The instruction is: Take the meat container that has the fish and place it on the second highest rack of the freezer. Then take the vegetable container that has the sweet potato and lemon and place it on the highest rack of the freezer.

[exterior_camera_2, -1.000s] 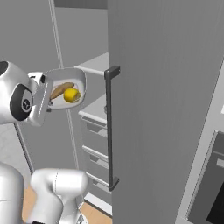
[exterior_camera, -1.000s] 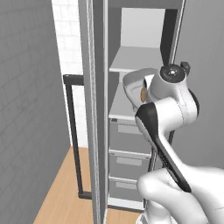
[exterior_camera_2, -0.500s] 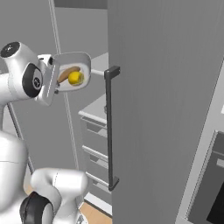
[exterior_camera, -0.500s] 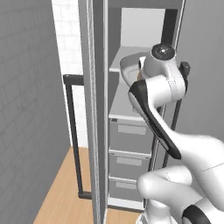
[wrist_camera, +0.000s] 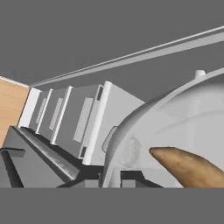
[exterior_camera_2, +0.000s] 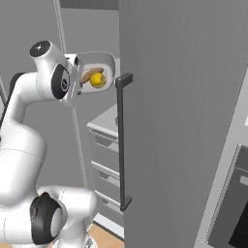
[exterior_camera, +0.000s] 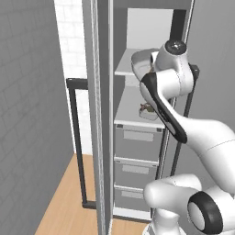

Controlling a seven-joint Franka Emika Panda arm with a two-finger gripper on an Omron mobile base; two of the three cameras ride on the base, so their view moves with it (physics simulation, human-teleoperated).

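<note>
Pinched by its rim in the robot's two-finger gripper (exterior_camera_2: 76, 77), the shallow translucent white vegetable container (exterior_camera_2: 97, 72) with the small round bright yellow lemon (exterior_camera_2: 97, 79) and the oblong orange-brown sweet potato (wrist_camera: 192, 167) hangs level with the flat white highest rack (exterior_camera: 127, 67) of the tall narrow grey freezer (exterior_camera: 137, 137), just outside its opening. The other small tray with the grey-brown fish (exterior_camera: 148, 109) already sits on the flat white second highest rack (exterior_camera: 133, 108), below. The container is steeply tipped, so a jolt could spill the contents, and it could clip the rack's front edge or the grey freezer door with its long dark vertical handle (exterior_camera_2: 121, 145) beside it.
</note>
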